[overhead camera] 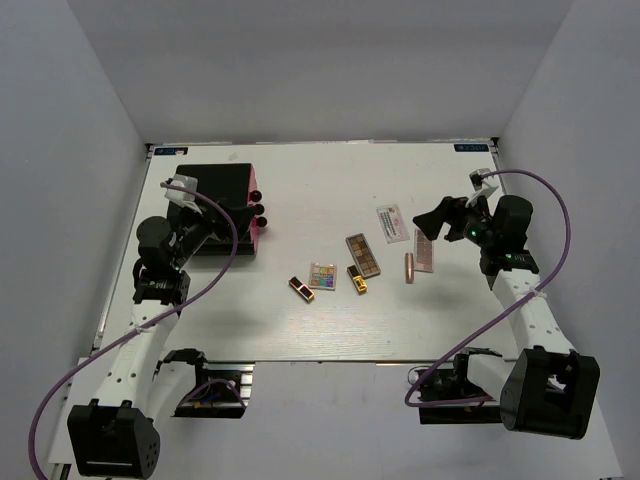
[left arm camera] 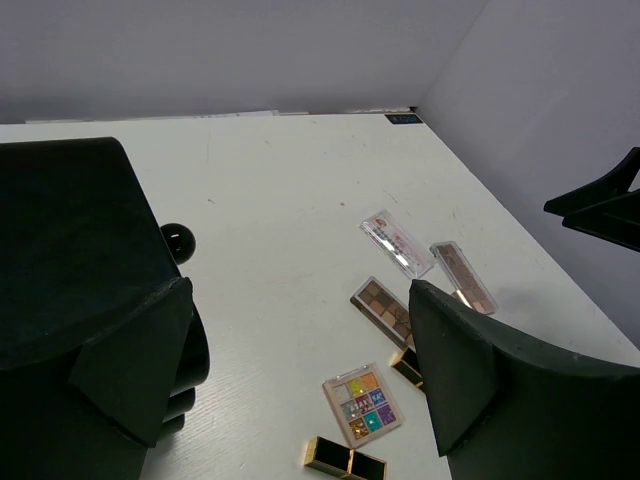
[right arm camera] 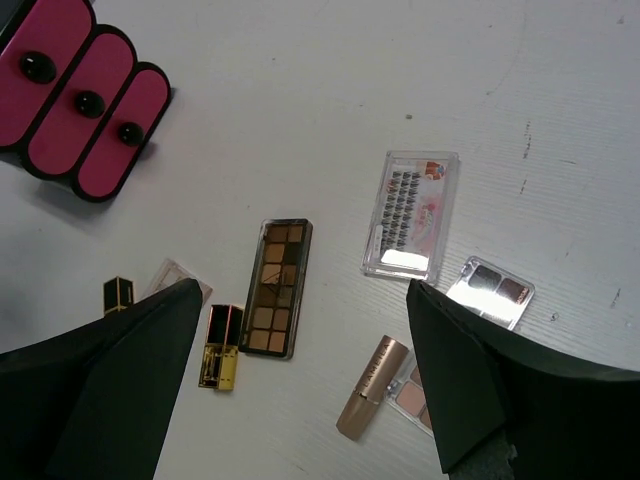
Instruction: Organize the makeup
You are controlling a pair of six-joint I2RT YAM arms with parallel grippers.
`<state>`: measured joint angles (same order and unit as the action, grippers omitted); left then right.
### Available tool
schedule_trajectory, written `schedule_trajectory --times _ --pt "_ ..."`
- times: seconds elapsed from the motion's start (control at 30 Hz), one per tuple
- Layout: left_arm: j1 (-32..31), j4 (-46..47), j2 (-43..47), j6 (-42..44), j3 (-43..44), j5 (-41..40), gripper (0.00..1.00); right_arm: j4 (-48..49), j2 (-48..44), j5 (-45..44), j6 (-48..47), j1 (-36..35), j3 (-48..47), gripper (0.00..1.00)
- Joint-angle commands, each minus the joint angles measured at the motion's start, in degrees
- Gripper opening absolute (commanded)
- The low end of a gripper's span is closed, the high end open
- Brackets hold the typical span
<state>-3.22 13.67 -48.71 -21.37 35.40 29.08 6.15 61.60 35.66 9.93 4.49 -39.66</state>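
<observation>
Spread wide and empty, the left gripper [left arm camera: 300, 290] hovers by the black pink-drawered box [overhead camera: 225, 185] at left; the right gripper [right arm camera: 303, 290], likewise wide and empty, hangs over scattered makeup [overhead camera: 362, 254], centre-right.

The left claw [overhead camera: 203, 222] is raised on its bent arm, angled toward the far right, with its fingers spread wide apart. The right claw [overhead camera: 432, 222] points left toward the middle, fingers equally wide.
</observation>
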Motion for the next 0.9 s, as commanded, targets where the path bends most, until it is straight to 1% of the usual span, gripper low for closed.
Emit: schedule_trajectory --times 0.0,0.1,0.2,0.23,0.27,0.37,0.4,0.47,0.5,0.53,0.57,0.63,0.67,0.7,0.73,0.77,0.8,0.83,0.87 --pt "-0.2 -0.4 0.63 0.89 1.6 -0.52 0.98 2.29 -0.87 2.31 -0.79 0.25 -1.74 0.89" --pt "-0.2 -0.4 0.72 0.8 1.6 -0.52 0.98 1.85 -0.78 4.94 -3.16 0.25 -1.3 0.89" --pt "-0.2 -0.4 0.89 0.89 1.6 -0.52 0.98 0.01 -0.78 8.89 -9.47 0.17 -0.86 0.89" --pt "-0.2 -0.49 0.9 0.8 1.6 -0.52 0.98 -0.7 -0.61 9.94 -14.02 0.17 -0.95 0.89" --pt "-0.2 -0.49 0.9 0.8 1.6 -0.52 0.98 -1.4 -0.61 10.48 -15.72 0.08 -1.03 0.89" --pt "-0.2 -0.49 0.81 0.8 1.6 -0.52 0.98 -6.05 1.31 9.79 -20.47 -0.27 -3.31 0.89" --pt "-0.2 -0.49 0.63 0.89 1.6 -0.52 0.98 -10.85 2.11 9.43 -21.44 -0.36 -5.93 0.89" --pt "-0.2 -0.57 0.46 0.8 1.52 -0.86 0.98 -15.01 4.47 9.08 -24.24 -0.45 -8.49 0.89" --pt "-0.2 -0.66 0.63 0.97 1.69 -1.04 0.98 -17.81 5.19 9.51 -25.22 -0.62 -10.33 0.89" --pt "-0.2 -1.19 0.46 1.06 1.78 -1.48 0.98 -19.06 5.63 13.0 -27.14 -0.71 -11.05 0.89" --pt "-0.2 -1.45 0.46 1.15 1.78 -2.35 0.97 -20.03 6.68 14.08 -29.07 -0.97 -11.58 0.89" --pt "-0.2 -2.06 0.28 1.41 1.96 -3.15 0.86 -18.56 7.21 16.62 -27.79 -1.41 -12.02 0.89" --pt "-0.2 -2.33 0.19 1.68 2.22 -3.76 0.76 -18.02 7.56 16.72 -26.38 -2.81 -12.28 0.88" --pt "-0.2 -2.33 0.11 1.68 2.31 -4.03 0.54 -17.84 7.83 16.38 -26.37 -3.52 -13.5 0.82" --pt "-0.2 -2.77 -0.16 1.85 2.31 -4.21 0.39 -17.67 8.87 14.98 -26.02 -4.05 -14.38 0.62" --pt "-0.2 -3.21 -0.25 2.11 2.66 -4.73 0.26 -17.75 9.75 14.36 -25.15 -7.18 -15.35 0.47" --pt "-0.2 -3.65 -0.42 2.12 2.83 -6.65 0.14 -17.58 10.63 13.65 -24.27 -8.09 -16.49 0.33" --pt "0.32 -4.52 -0.77 2.12 3.01 -7.71 0.13 -16.97 12.82 11.65 -23.39 -9.84 -18.76 0.17" --pt "0.32 -5.14 -0.95 2.2 3.45 -8.94 0.15 -16.44 13.88 10.49 -21.38 -12.03 -19.92 0.17"
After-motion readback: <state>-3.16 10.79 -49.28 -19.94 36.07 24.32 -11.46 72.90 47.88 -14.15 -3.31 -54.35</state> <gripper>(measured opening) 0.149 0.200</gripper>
